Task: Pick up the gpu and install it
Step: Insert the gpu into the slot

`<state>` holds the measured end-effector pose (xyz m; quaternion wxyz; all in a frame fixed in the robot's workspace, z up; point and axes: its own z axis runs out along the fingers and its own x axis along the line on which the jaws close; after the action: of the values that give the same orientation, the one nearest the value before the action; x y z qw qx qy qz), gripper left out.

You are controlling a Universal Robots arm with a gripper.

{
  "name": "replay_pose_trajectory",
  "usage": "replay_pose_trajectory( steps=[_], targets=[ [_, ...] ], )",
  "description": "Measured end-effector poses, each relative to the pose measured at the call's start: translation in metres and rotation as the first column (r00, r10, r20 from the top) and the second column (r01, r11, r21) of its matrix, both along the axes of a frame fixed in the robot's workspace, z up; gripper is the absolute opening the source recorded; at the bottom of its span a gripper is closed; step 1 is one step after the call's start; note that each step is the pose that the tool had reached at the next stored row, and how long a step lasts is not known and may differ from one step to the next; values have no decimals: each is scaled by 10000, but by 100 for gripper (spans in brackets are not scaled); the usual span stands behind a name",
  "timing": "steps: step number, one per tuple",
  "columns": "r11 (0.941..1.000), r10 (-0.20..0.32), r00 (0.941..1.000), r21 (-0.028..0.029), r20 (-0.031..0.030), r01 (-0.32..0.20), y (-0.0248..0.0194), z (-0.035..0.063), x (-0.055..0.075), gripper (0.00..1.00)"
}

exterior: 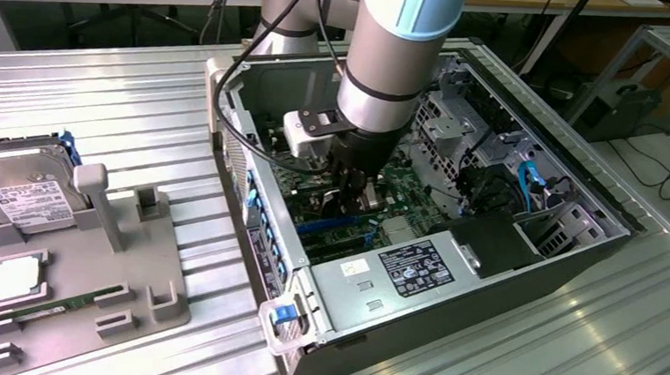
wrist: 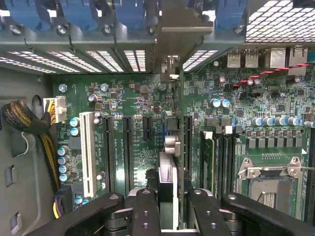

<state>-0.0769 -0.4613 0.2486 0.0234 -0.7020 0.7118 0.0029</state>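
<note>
**A:** Where is the gpu now?

**B:** In the wrist view the thin flat green expansion card point(wrist: 167, 182) stands on edge between the two black fingers point(wrist: 145, 212) of the robot's gripper point(wrist: 167, 216). The gripper is clenched on the card's upper edge. Its pale metal bracket point(wrist: 173, 44) reaches the slotted rear wall of the open dark tower computer case point(exterior: 615, 227). In the exterior view the gripper point(exterior: 346, 202) is down inside that case, over the green motherboard point(exterior: 412, 193), toward the case's side on the exterior view's left.

**A:** Is it seated?

**B:** I can't tell. The card lines up with one of the long black slots point(wrist: 188, 147) near the middle of the board, but its lower edge is hidden behind its own body.

**A:** How would you expect it to handle?

**B:** Light and stiff, I'd judge, but fragile: a bare board with small parts, and a contact edge that shouldn't be scraped. The long top edge, where the fingers pinch it now, looks the sensible hold, since it keeps both contacts and bracket free. A thin card could tilt in a narrow pinch.

**A:** And its look?

**B:** Seen edge-on, dark, slim, with a small silver part point(wrist: 171, 145) on its face.
</note>
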Motion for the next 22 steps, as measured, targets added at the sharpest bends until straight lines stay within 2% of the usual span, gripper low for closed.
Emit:
replay_pose_trajectory(
  steps=[13, 22],
  targets=[
    [10000, 0, 10000, -2, -13, 0, 0, -89, -1, 28],
    [10000, -1, 10000, -1, -12, 1, 0, -90, -1, 28]
  ],
)
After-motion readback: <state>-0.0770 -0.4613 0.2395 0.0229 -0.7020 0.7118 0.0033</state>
